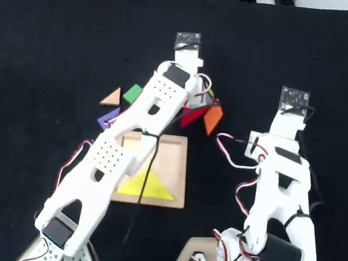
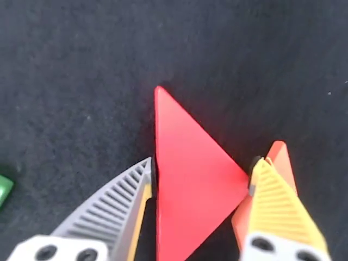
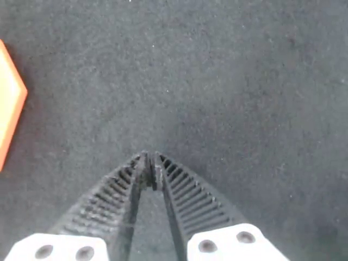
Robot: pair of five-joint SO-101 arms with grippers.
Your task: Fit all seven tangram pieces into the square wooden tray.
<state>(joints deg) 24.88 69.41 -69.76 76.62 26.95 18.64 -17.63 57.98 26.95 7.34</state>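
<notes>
Pickup step: the left gripper [image 2: 201, 166] clamps the red triangle [image 2: 185, 190] by its edges, at one o'clock from the wooden tray [image 1: 179, 168]. Next, it likely needs lifting toward six o'clock, beside the tray's yellow triangle [image 1: 146, 185]. The right gripper [image 3: 149, 163] rests closed, empty.

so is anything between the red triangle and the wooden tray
Nothing visible: only black tabletop lies between the red triangular tangram piece, in the left pincer, and the square wooden tray, though the left arm hides some.

Bright, even overhead light; faint shadows.
</notes>
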